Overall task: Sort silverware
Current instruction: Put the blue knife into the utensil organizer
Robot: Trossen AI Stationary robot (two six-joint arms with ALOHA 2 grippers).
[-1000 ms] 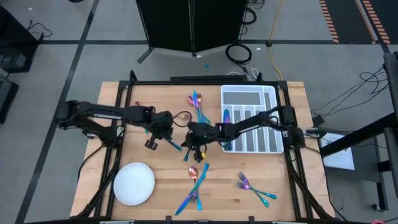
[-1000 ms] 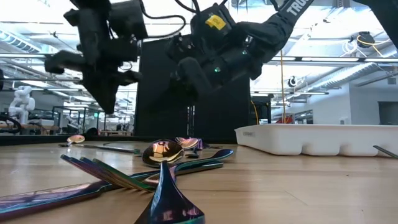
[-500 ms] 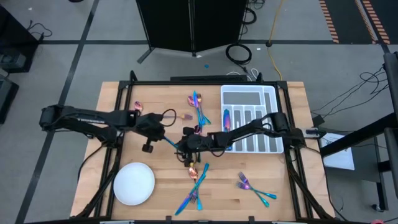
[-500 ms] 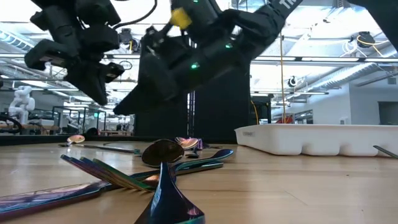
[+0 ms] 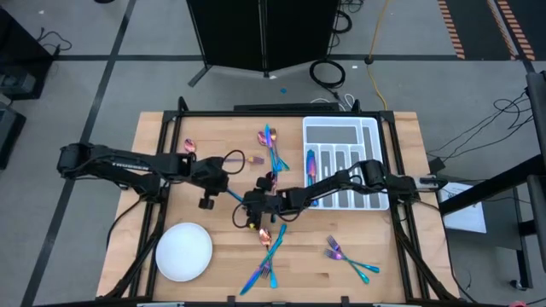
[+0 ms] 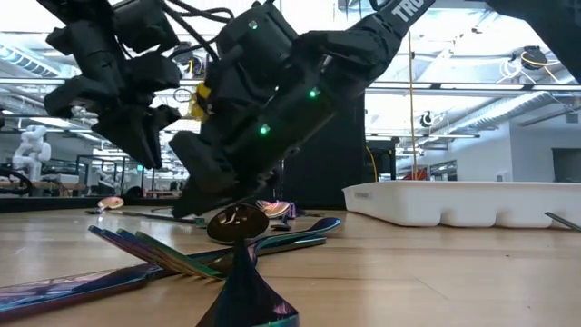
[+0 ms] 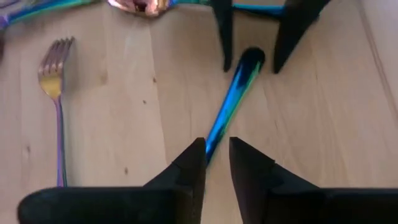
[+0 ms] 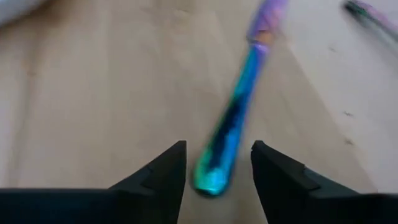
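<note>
A slim blue-teal piece of silverware [image 7: 230,99] stretches between my two grippers at the table's middle [image 5: 236,198]. My left gripper [image 7: 217,146] stands open by a narrow gap, with the piece's thin end at its fingertips. My right gripper [image 8: 217,149] is open and low over the wood. Its fingers stand on either side of the piece's rounded teal end [image 8: 211,174]. Whether the piece lies flat on the table does not show. More silverware lies loose: a fork [image 7: 55,93] and a pink spoon [image 7: 146,6]. My left gripper has the blue piece's thin end [image 7: 210,138] beside the tip of one finger [image 7: 196,155]. I cannot tell whether it touches it.
A white divided tray [image 5: 368,136] stands at the far right with one piece in a compartment [image 5: 311,162]. A round white plate [image 5: 183,251] sits near left. Loose silverware lies far middle [image 5: 271,145], far left [image 5: 189,146], near middle [image 5: 269,247] and near right [image 5: 345,256].
My right gripper has sunk close to the wood, moving toward the table's left and near edges and tipping downward, toward the blue piece's end. My left gripper has drawn back a little toward the table's left edge. The blue piece stays about where it was.
</note>
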